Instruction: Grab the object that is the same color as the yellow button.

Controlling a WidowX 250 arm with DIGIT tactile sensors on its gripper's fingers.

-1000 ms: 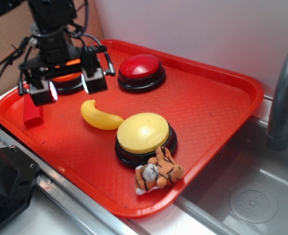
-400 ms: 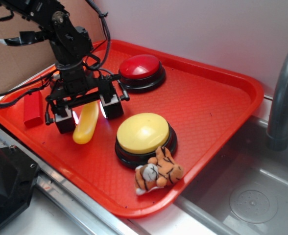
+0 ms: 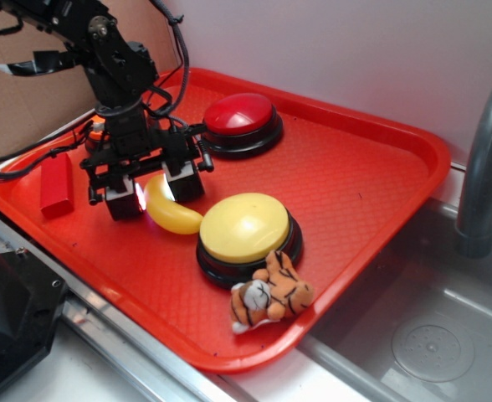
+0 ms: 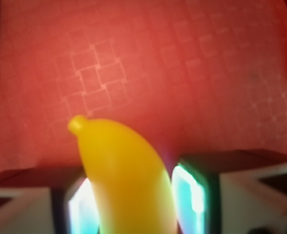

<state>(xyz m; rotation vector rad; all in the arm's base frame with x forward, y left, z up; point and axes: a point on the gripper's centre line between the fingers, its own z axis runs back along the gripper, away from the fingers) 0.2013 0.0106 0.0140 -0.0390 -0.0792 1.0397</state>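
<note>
The small yellow banana (image 3: pixel 177 218) lies on the red tray (image 3: pixel 355 167), just left of the yellow button (image 3: pixel 244 224). My gripper (image 3: pixel 156 194) is down at tray level, one finger on each side of the banana's upper end. From the wrist, the banana (image 4: pixel 119 161) fills the space between the lit pads (image 4: pixel 188 195), pressing against both near the bottom of the frame, and its tip points away from me. The gripper (image 4: pixel 133 204) is shut on the banana, which still rests on the tray.
A red block (image 3: pixel 56 184) lies left of the gripper. A red-domed button (image 3: pixel 239 113) stands behind. The arm mostly hides an orange button (image 3: pixel 97 127). A plush tiger (image 3: pixel 271 295) leans on the yellow button's front. Right of the tray are a metal sink (image 3: pixel 430 335) and grey faucet (image 3: pixel 484 167).
My gripper came forward and down from the orange button to the banana, knocked it round, then narrowed its fingers onto it. The banana now points right again.
</note>
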